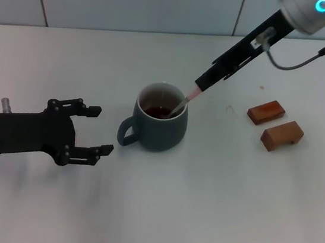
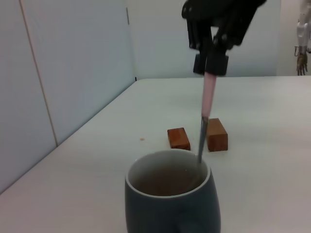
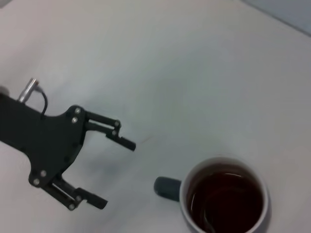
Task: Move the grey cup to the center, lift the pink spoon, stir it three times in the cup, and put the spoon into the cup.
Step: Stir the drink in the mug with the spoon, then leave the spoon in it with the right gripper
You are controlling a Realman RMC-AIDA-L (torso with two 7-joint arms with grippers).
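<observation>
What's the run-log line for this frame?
phase: stirring | right gripper: shut on pink spoon, bowl in grey cup | left gripper: open, empty, beside cup handle | wooden blocks: untouched

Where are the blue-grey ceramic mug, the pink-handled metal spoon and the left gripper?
blue-grey ceramic mug (image 1: 160, 128), head view, outer wall.
pink-handled metal spoon (image 1: 193, 94), head view, pink handle.
left gripper (image 1: 102, 130), head view, midway between its open fingertips.

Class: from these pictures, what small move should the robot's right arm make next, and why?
Probably sweep the slim pink-handled metal spoon in a small circle. The right tool grips its handle, and its bowl already dips into the dark liquid of the rounded blue-grey ceramic mug. The left tool sits open beside the mug's handle, apart.
</observation>
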